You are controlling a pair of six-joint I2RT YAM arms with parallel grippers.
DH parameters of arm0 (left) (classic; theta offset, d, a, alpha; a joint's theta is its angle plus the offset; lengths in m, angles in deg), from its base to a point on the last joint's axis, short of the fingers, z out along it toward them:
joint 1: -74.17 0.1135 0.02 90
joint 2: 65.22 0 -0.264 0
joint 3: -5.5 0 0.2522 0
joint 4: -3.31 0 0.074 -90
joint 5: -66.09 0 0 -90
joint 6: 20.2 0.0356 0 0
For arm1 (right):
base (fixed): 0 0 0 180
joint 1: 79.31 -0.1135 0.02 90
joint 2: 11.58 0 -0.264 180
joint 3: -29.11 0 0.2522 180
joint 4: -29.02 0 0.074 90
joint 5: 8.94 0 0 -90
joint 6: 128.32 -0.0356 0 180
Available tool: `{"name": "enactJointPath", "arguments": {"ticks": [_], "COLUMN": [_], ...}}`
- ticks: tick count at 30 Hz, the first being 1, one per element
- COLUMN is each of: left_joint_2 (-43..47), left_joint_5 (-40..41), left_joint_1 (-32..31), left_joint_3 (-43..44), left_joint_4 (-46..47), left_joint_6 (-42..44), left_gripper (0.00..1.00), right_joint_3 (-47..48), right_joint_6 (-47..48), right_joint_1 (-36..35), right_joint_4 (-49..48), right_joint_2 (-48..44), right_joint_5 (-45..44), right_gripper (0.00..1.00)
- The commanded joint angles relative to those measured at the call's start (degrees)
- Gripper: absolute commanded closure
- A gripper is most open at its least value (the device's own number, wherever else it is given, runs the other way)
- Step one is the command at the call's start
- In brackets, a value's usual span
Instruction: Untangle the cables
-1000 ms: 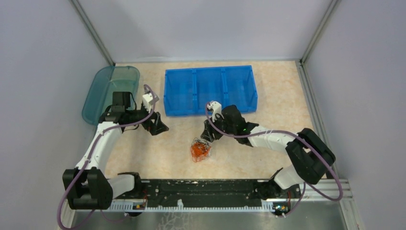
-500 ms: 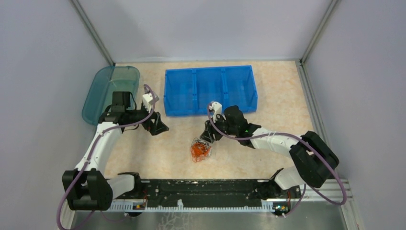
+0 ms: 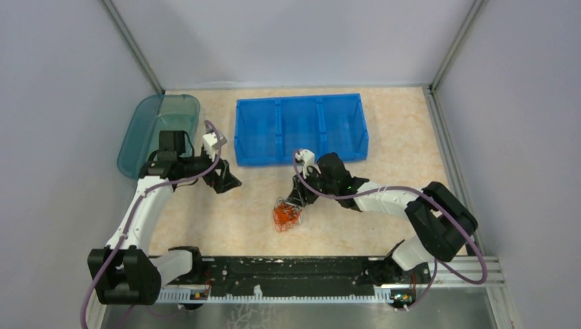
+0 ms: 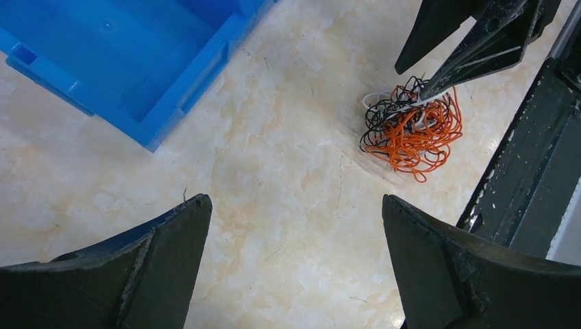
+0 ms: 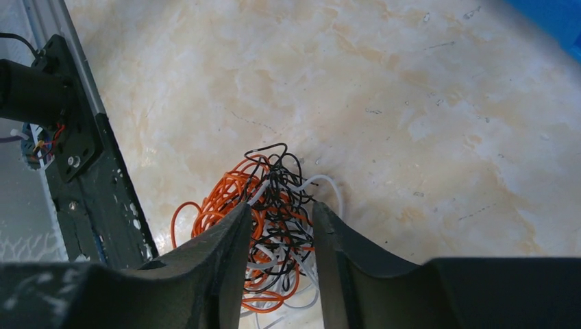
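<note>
Right gripper (image 5: 281,214), jaws narrowed astride black and white strands (pinching or not, I cannot tell), sits right on the tangled clump of thin orange, white and black cables (image 5: 219,199) on the beige tabletop (image 5: 411,103) by the black front rail (image 5: 89,185), far nearer than the wide-open left gripper (image 4: 294,200).

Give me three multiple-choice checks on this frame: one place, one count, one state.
1. How many compartments does the bin have? A two; B three; C five.
2. The cables lie: A on the table, nearer the arms than the bin; B in the bin; C in the left gripper.
3. The left gripper is: A shut on a cable; B out of sight; C open and empty.
Key: 1 B, two dividers show from above. 2 A, the clump rests on the tabletop at the right gripper. 3 C, its fingers stand wide apart over bare table.
</note>
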Motion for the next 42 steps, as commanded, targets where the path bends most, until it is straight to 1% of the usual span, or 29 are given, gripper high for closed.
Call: {"name": "enactJointPath", "arguments": {"ticks": [1,2,5,13,19,28,33,34,37,39,42], "left_joint_2": [0.45,0.44,0.65,0.88,0.94,0.92,0.76,0.79,0.88,0.97,1.20], "left_joint_5": [-0.99,-0.88,-0.84,-0.94,-1.00,-0.63,-1.01,-1.03,-0.77,-0.88,-1.47], "left_joint_1": [-0.56,-0.59,-0.63,-0.85,-0.92,-1.04,-1.04,-1.04,-1.05,-1.10,-1.10], "left_joint_3": [1.76,1.86,1.95,1.52,1.60,2.21,2.06,2.02,2.20,2.37,2.78], "left_joint_4": [-0.77,-0.78,-1.00,-1.10,-1.07,-3.17,-3.24,-3.24,-3.19,-3.25,-3.55], "left_joint_6": [0.50,0.49,0.64,0.79,0.64,2.54,2.47,2.51,2.60,2.55,2.57], "left_gripper": [0.00,0.00,0.00,0.00,0.00,0.00,0.00,0.00,0.00,0.00,0.00], "right_joint_3": [0.48,0.48,-0.05,-3.47,-3.56,-1.47,-1.37,-1.33,-0.35,0.57,2.35], "right_joint_6": [-0.40,-0.66,-0.93,-2.52,-2.11,-1.22,-1.18,-1.28,-1.31,-1.39,-2.01], "right_joint_1": [-0.88,-0.90,-0.88,-0.96,-1.54,-3.40,-3.71,-3.69,-3.71,-3.68,-3.74], "right_joint_4": [-3.09,-3.04,-2.85,-4.37,-4.09,-4.41,-4.61,-4.75,-4.34,-3.92,-3.93], "right_joint_2": [-0.65,-1.42,-4.31,-9.64,-6.76,-3.30,-3.33,-3.54,-4.46,-5.11,-6.53], "right_joint_5": [1.07,1.00,0.03,1.15,2.19,2.74,-0.44,-0.94,-2.28,-2.74,-2.37], "right_gripper": [0.53,0.50,0.47,0.47,0.50,0.59,0.69,0.73,0.92,1.00,1.00]}}
